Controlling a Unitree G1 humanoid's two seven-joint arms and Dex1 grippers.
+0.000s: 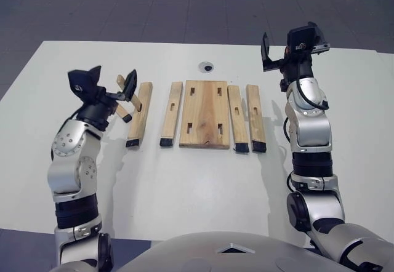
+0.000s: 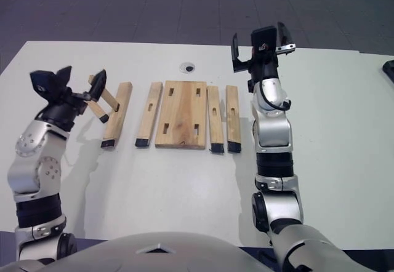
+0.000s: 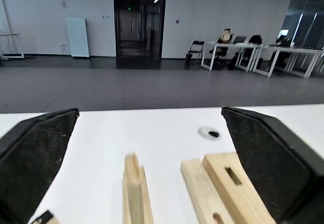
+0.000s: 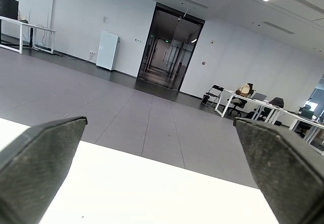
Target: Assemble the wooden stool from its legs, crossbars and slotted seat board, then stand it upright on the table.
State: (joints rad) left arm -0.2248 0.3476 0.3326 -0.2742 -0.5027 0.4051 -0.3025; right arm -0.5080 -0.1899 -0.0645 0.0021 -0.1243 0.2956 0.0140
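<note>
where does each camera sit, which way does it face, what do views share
Left eye view: on the head, forward and down at the white table, slotted wooden seat board and pale wooden legs; left gripper and right gripper show.
Right eye view: beside it, same scene.
Left wrist view: left wrist, low across the table toward the room; black fingers frame a small wooden crossbar.
Right wrist view: raised right wrist, facing the room between its fingers.
Shared: both wrist views catch the dark doorway.

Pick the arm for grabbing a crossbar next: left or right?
Left, probably. The left pincer hangs open right at the crossbars beside the leftmost leg; the right pincer, also open, is raised past the rightmost legs, far from them.
</note>
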